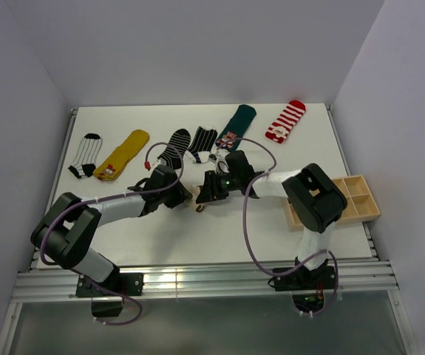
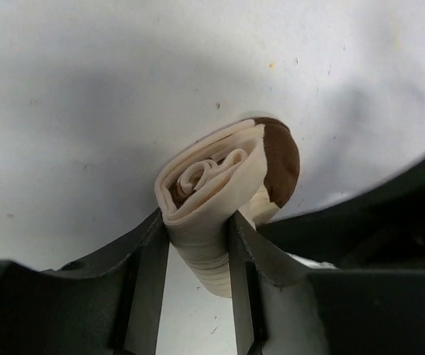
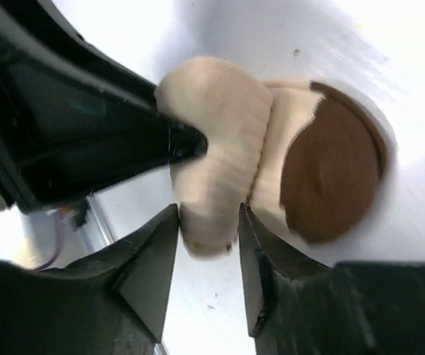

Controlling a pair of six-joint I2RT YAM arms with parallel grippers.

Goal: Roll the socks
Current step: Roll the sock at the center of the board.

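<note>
Left gripper (image 2: 197, 224) clamped on cream sock (image 2: 223, 174); roll axis toward its camera, spiral end showing. Right wrist view alone shows the roll's side; right gripper (image 3: 208, 218) straddles it, grip undeterminable.

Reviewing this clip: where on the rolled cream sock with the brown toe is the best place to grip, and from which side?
Grip the rolled cream fabric sock with the brown toe across its wound body, one finger on each curved flank, coming in end-on toward the spiral face. Squeezing there likely presses the layers together. Pulling on its outer toe end would probably unwind it.
</note>
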